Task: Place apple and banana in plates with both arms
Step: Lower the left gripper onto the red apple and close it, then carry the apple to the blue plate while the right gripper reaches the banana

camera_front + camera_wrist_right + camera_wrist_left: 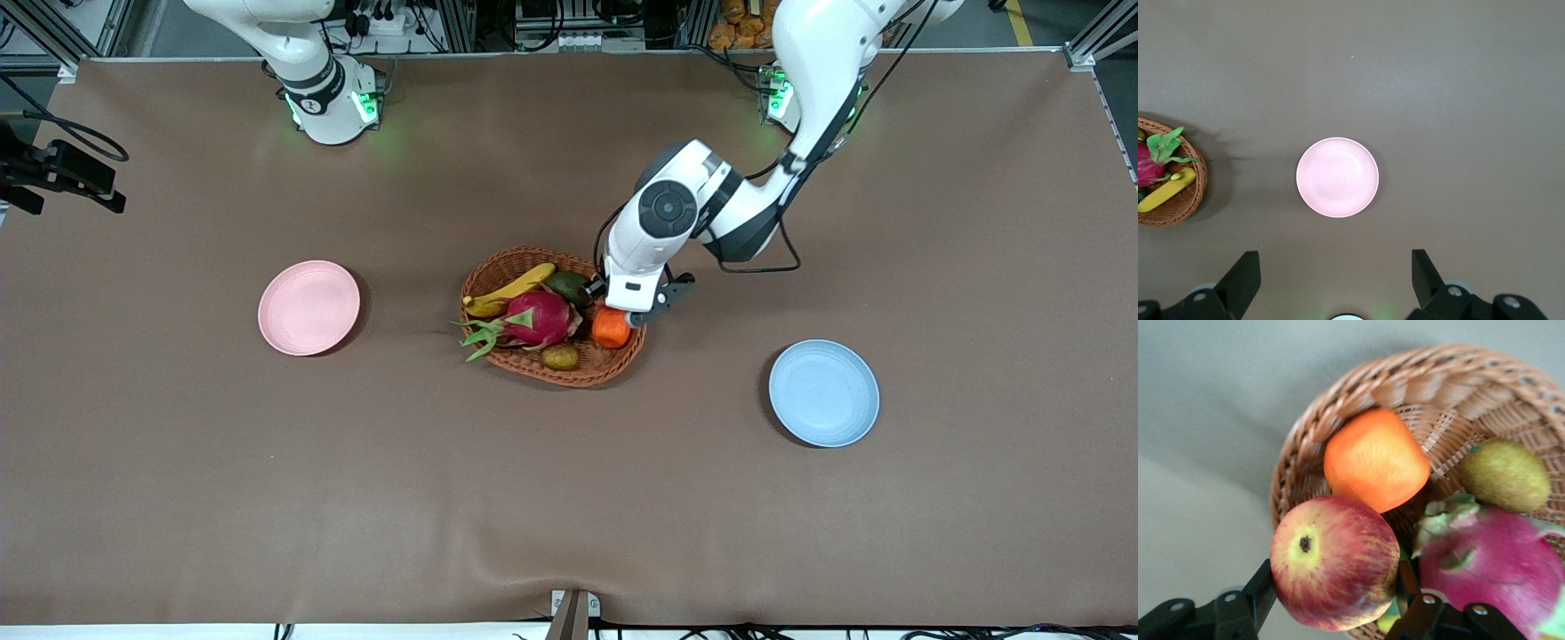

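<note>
A red apple with yellow streaks point(1335, 561) sits between the fingers of my left gripper point(1336, 590), which is shut on it at the wicker basket's point(589, 380) end toward the left arm, right beside an orange point(1376, 459). In the front view the left arm's hand point(636, 289) hides the apple. The yellow banana point(511, 290) lies in the basket at its edge farther from the front camera. My right gripper point(1335, 270) is open and empty, high over the pale pink plate point(1337, 177). The pale blue plate point(823, 392) lies toward the left arm's end.
The basket also holds a magenta dragon fruit point(536, 318), a dark green avocado point(569, 284), a kiwi point(560, 357) and the orange point(610, 327). The pink plate point(308, 308) lies toward the right arm's end. Brown table cloth surrounds both plates.
</note>
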Action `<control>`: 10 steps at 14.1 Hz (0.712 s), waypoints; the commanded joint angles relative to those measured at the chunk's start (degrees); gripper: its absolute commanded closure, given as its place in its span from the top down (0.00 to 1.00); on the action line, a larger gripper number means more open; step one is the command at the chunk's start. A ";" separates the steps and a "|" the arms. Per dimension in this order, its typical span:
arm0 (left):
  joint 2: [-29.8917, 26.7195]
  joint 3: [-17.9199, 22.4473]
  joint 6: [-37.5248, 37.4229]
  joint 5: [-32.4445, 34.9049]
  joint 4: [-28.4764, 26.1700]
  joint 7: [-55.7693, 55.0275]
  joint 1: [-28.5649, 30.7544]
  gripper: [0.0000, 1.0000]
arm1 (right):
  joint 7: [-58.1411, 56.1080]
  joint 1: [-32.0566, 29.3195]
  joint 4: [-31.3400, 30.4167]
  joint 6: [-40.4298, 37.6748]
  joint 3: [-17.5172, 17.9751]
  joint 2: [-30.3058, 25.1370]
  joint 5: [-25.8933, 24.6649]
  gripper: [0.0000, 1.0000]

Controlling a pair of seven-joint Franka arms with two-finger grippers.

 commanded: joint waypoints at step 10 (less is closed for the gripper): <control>-10.60 0.08 -9.80 4.75 -0.95 17.72 18.02 0.00 | 0.13 3.44 -1.30 -0.70 1.09 5.23 0.13 1.00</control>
